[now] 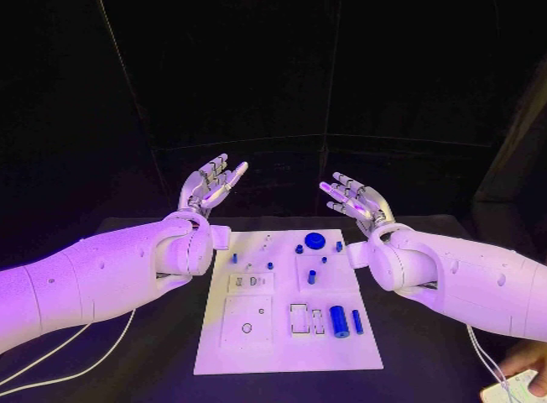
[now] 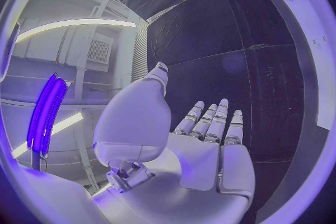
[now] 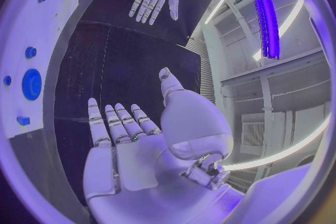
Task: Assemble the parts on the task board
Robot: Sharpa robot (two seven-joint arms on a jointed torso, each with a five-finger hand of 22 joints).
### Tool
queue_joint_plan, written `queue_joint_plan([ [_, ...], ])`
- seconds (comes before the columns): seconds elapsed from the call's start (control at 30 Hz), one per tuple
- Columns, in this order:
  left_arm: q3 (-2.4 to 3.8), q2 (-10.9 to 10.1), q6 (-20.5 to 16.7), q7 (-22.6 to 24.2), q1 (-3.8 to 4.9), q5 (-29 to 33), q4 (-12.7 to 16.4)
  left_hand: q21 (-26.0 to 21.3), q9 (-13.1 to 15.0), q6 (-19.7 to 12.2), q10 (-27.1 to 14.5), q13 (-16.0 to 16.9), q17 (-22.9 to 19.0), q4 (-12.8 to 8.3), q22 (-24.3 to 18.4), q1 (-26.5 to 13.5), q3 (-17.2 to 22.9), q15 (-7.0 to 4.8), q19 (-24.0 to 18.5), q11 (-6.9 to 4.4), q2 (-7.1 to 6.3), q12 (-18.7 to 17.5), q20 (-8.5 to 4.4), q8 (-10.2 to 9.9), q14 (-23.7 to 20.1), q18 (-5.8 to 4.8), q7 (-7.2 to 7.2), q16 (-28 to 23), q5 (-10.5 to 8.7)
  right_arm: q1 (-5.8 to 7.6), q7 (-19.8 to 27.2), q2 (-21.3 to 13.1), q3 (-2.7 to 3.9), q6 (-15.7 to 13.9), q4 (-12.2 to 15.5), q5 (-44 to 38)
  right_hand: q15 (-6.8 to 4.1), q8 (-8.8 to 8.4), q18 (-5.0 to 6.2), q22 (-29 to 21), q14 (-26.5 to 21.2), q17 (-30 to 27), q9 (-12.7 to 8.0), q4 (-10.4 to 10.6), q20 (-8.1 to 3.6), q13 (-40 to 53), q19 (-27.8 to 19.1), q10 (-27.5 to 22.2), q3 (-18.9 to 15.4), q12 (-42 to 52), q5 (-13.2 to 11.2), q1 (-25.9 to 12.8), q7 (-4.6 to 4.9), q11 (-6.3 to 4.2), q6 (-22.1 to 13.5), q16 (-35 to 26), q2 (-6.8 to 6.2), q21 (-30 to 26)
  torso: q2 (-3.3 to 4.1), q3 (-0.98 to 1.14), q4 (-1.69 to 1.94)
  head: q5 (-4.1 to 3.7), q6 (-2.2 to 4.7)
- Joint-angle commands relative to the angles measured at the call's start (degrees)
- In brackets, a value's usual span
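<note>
Silver-fingered, the left robot hand (image 1: 212, 186) hovers empty with fingers spread beyond the far left corner of the white rectangular task board (image 1: 289, 344) on the black tabletop (image 1: 419, 353). Small blue plastic parts (image 1: 339, 321) lie on it, the cylinder's long axis running front to back, nearer the right robot hand (image 1: 356, 200), likewise released.

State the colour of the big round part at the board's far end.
Blue. The round part shows best in the right wrist view.
</note>
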Motion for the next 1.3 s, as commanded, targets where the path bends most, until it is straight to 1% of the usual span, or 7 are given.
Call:
queue_joint_plan([
  [0.03,-0.09,0.2,4.6,3.9,0.27,2.1,-0.4,0.4,0.1,1.3,1.4,0.2,0.3,0.5,0.2,1.9,0.1,0.39,0.5,0.53,0.16,0.3,0.77,0.4,2.0,1.06,4.36,0.6,0.3,0.59,-2.6,0.6,-0.25,10.4,-1.4,-5.9,2.01,0.89,2.56,0.8,8.9,0.8,0.5,-3.5,0.33,0.6,4.8,7.1,0.6,1.1,0.1,6.5,7.79,1.96,4.6,1.6,0.36,1.5,0.0,0.0,0.0,0.0,0.01],
  [0.17,-0.09,0.2,4.6,3.9,0.27,2.1,-0.4,1.3,0.4,4.0,4.8,0.4,1.0,0.4,0.7,2.1,0.2,1.12,2.6,1.58,0.92,0.7,0.89,0.7,7.3,0.64,5.33,2.0,0.26,1.11,-3.3,1.2,-0.54,13.1,-2.9,-7.3,0.84,3.33,5.21,2.8,27.6,2.3,1.8,-7.0,0.26,2.0,16.8,24.9,2.0,4.6,-0.6,10.9,8.06,1.78,17.0,5.9,0.27,5.8,0.0,0.0,0.0,0.0,0.01],
  [0.3,-0.09,0.2,4.6,3.9,0.27,2.1,-0.4,5.3,1.1,11.6,15.6,1.4,2.8,-0.2,2.9,1.7,-0.9,2.78,12.3,3.93,2.64,2.6,0.97,2.1,21.1,-1.14,6.43,5.9,0.1,1.26,-3.5,1.4,-0.63,13.9,-3.3,-7.7,-1.86,6.52,7.68,3.8,37.2,2.3,3.1,-9.8,-0.01,2.1,22.4,35.2,2.9,6.9,1.5,12.9,5.08,-0.97,33.2,8.2,-0.51,8.8,0.0,0.0,0.0,0.0,0.01],
  [0.33,-0.14,-1.9,6.8,2.6,0.29,2.1,-0.8,6.9,1.3,14.1,19.9,1.7,2.9,-0.6,3.7,1.9,-1.3,2.85,16.4,4.07,2.97,3.3,0.97,2.5,23.1,-1.13,6.52,6.5,0.05,1.38,-2.5,0.5,-0.55,11.2,-5.9,-23.1,-2.19,6.57,7.79,3.8,38.3,2.2,3.0,-10.2,-0.16,1.9,23.2,36.3,3.0,6.9,1.5,12.9,4.78,-1.35,34.5,8.2,-0.53,9.2,0.75,-0.28,-0.05,0.09,0.06],
  [0.7,-0.13,-6.1,8.4,1.8,0.28,-1.7,3.8,18.3,2.3,36.2,46.2,2.6,6.8,-5.9,7.7,5.1,-4.1,-3.74,46.7,-0.84,6.2,8.3,-2.81,6.3,46.3,1.48,4.45,12.5,0.16,3.96,-4.6,-0.5,-0.52,10.0,-5.3,-37.7,-5.57,4.6,7.78,5.0,49.7,1.9,2.1,-14.6,-3.66,1.7,31.6,47.0,6.1,4.4,0.2,11.4,3.42,-3.84,43.0,6.8,0.26,14.1,3.23,-0.32,0.3,-0.48,0.79],
  [1.07,-0.1,-10.4,14.2,-1.3,0.68,-8.8,10.5,19.6,1.9,40.2,52.3,3.2,11.2,-9.7,7.9,7.8,-3.7,-6.06,52.4,-2.97,7.68,8.3,-5.22,6.8,52.9,1.43,2.7,13.6,0.06,6.0,-12.5,-1.2,-0.47,10.2,-4.0,-60.1,-9.58,3.23,7.61,11.1,62.0,2.5,2.2,-14.7,-8.47,1.9,41.5,53.1,8.8,2.6,-0.4,13.5,2.07,-5.93,46.8,8.5,-1.99,26.1,6.15,-1.17,1.59,-1.69,1.58],
  [1.3,-0.1,-11.2,15.5,-2.6,0.82,-8.0,12.4,19.6,1.8,40.1,52.4,3.2,12.0,-10.5,7.8,8.3,-3.6,-6.15,52.8,-2.98,7.87,7.7,-5.36,6.4,53.2,1.4,2.74,13.5,0.08,6.68,-20.4,0.2,-0.42,12.2,-3.7,-75.5,-11.49,2.73,7.68,16.0,71.0,3.5,2.2,-14.5,-10.6,1.8,44.1,54.4,9.0,2.0,-4.0,12.1,1.06,-7.25,47.9,13.1,-2.96,34.2,7.47,-1.29,1.9,-1.78,1.7],
])
